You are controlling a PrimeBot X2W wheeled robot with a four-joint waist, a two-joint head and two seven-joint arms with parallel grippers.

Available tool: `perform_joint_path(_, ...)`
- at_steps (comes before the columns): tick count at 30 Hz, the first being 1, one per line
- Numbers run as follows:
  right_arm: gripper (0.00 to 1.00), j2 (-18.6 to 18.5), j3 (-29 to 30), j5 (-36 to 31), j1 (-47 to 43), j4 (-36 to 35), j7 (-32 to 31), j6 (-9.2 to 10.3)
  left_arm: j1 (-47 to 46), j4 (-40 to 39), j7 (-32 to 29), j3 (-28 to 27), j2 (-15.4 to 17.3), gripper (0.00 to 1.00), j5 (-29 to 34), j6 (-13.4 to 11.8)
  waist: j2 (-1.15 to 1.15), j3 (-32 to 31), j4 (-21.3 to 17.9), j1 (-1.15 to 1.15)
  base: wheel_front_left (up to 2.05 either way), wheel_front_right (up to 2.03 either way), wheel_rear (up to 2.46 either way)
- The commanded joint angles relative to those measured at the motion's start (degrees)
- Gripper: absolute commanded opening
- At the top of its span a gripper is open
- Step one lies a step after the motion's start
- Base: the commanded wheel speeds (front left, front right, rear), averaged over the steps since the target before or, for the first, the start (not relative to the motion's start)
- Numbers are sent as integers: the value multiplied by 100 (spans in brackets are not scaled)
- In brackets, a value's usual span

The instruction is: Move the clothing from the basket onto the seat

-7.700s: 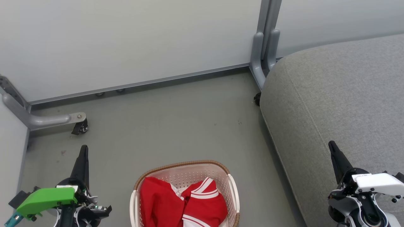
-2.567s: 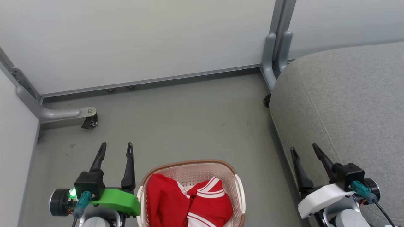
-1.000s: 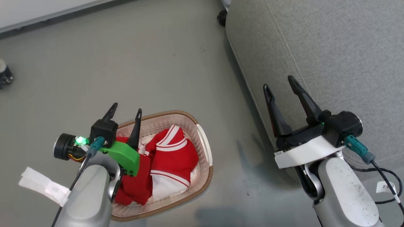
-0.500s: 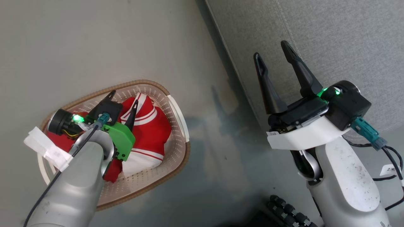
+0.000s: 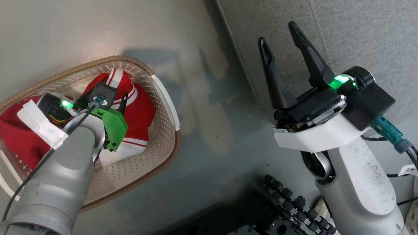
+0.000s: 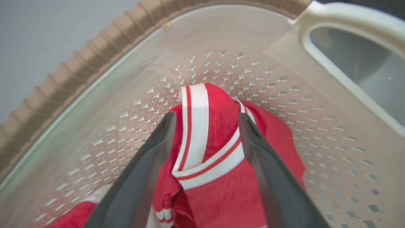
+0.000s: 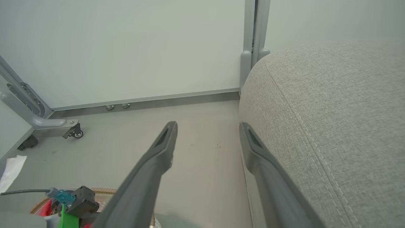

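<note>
Red clothing [image 6: 221, 190] lies in the basket [image 6: 240, 34] at nine o'clock; my left fingers [image 6: 148, 171], spread wide and empty, straddle its striped trim [image 6: 193, 126], ready to pinch. My right fingers [image 5: 275, 81], equally wide and empty, hover beside the seat [image 5: 359, 32] at one o'clock.

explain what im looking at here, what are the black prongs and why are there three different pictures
This is a wheeled robot with two arms. The head picture is from a camera on its head, looking down at the grey floor. There a white basket holds red clothing with white stripes; the grey seat is on that view's right. The other two pictures come from a camera on each wrist, looking along that gripper's two dark fingers. The left gripper is down in the basket, open, its fingers either side of a striped fold. The right gripper is open near the seat's edge. Nothing is held.
</note>
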State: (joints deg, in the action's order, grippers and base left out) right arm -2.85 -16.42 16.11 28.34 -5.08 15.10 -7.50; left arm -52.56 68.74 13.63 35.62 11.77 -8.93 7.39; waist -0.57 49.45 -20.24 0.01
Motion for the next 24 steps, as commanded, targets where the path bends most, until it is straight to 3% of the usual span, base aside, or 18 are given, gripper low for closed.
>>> perform_joint_path(1,100,-7,1,23,79,-52,10,1,-161,53,-33,66,52,100,-60,11,57,296,-123,-1,0,0,0)
perform_joint_path(24,100,-9,-162,-660,-203,-740,10,2,-699,305,-1318,1576,20,100,-939,10,57,858,498,-1,11,11,11)
